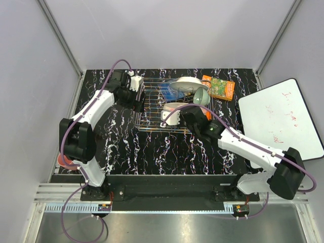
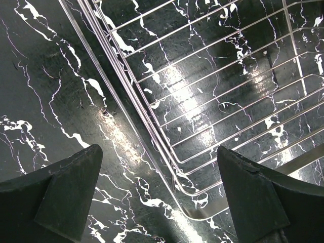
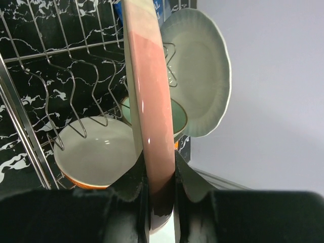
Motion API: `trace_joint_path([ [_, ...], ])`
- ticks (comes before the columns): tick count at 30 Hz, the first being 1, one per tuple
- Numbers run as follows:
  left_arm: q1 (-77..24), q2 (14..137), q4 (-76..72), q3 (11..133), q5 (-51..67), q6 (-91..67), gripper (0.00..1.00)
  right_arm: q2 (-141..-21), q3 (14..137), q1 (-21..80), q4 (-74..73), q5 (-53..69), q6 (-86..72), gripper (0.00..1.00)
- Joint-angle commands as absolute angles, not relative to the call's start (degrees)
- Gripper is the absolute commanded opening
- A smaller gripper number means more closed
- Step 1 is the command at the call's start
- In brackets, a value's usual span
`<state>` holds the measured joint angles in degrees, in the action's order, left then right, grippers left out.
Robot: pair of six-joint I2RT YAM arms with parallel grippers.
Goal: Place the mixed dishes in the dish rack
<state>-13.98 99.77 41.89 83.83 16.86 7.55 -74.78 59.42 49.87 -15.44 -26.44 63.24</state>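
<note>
Right gripper (image 3: 158,169) is clamping the pink-and-cream plate (image 3: 149,91) by its rim, holding it on edge over the dish rack (image 1: 149,109), with orange bowl (image 3: 96,152), green bowl (image 3: 178,121) and white plate (image 3: 200,76) beyond; left gripper (image 2: 158,152) is hovering, jaws spread, above the rack's side rail

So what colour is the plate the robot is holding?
The plate is pink and cream; right wrist view shows it best.
</note>
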Motion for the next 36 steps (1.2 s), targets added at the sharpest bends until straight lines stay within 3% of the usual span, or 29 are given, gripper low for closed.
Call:
trace_joint_path([
  [1, -14.0, 96.7, 39.9, 83.4, 17.6, 8.9, 0.99, -75.7, 63.0, 48.1, -10.2, -24.9, 64.4, 0.00],
  [18, -14.0, 96.0, 40.0, 81.6, 17.4, 10.4, 0.99, -81.9, 64.3, 46.1, -5.3, -25.6, 63.9, 0.00],
  [20, -14.0, 95.9, 39.9, 81.3, 17.4, 10.5, 0.99, -83.0, 64.1, 46.1, -3.4, -26.9, 63.9, 0.06],
  [21, -14.0, 95.7, 40.0, 81.2, 17.4, 10.6, 0.99, -83.5, 63.8, 46.1, -1.7, -27.2, 63.8, 0.15],
  [24, -14.0, 95.5, 39.9, 80.9, 17.0, 11.1, 0.99, -84.3, 63.3, 46.1, 2.0, -28.8, 63.6, 0.28],
  [29, -14.0, 95.4, 39.9, 80.7, 16.5, 11.7, 0.99, -84.6, 61.4, 46.1, 6.7, -31.0, 64.3, 0.44],
  [31, -14.1, 95.5, 40.0, 80.7, 16.3, 11.9, 0.99, -84.4, 61.4, 46.1, 6.6, -31.6, 63.6, 0.56],
  [36, -14.0, 95.9, 40.0, 80.8, 16.3, 11.9, 0.99, -82.9, 60.9, 46.1, 5.3, -31.9, 61.6, 0.59],
])
